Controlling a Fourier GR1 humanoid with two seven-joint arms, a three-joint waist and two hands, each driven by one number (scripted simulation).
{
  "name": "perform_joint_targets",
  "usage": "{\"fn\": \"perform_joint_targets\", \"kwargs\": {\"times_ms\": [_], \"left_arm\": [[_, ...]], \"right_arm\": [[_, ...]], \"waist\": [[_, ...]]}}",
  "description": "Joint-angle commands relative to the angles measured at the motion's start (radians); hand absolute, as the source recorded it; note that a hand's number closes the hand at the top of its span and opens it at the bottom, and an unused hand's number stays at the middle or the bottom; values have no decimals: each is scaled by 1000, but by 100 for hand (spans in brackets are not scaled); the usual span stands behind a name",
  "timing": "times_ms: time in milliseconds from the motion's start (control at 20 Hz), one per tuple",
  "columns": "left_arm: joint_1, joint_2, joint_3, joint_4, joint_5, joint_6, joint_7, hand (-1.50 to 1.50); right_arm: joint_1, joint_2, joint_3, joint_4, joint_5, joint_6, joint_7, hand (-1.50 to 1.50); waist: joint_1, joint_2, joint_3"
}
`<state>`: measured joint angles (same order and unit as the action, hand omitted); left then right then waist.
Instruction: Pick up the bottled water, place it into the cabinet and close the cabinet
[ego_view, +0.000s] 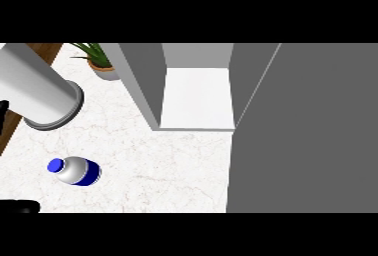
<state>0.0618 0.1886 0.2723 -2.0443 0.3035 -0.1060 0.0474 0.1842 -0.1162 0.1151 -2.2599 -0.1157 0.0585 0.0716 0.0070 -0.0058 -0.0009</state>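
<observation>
the bottled water (74, 171) could be toppled by a misjudged reach; the state of the left robot hand (18, 205) cannot be told

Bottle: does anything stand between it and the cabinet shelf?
Nothing visible does. Only counter lies between the bottle and the shelf of the open cabinet; its door is swung right, and the plant sits behind, left of it.

The bottled water (76, 171) stands on the counter (173, 165), before and left of the cabinet (196, 100).
</observation>
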Motion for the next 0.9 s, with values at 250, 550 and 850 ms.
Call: {"fn": "perform_joint_targets", "kwargs": {"times_ms": [250,550,850], "left_arm": [[192,11,133,-164,197,-51,144,-150],[212,65,201,-81,171,-92,164,-150],[195,25,185,2,99,-103,123,-150]], "right_arm": [[237,-6,126,-256,-24,55,86,-150],[328,-3,228,-367,25,54,107,-150],[427,5,341,-334,156,61,-8,-150]], "waist": [[-6,2,1],[-13,2,0],[-17,3,0]]}}
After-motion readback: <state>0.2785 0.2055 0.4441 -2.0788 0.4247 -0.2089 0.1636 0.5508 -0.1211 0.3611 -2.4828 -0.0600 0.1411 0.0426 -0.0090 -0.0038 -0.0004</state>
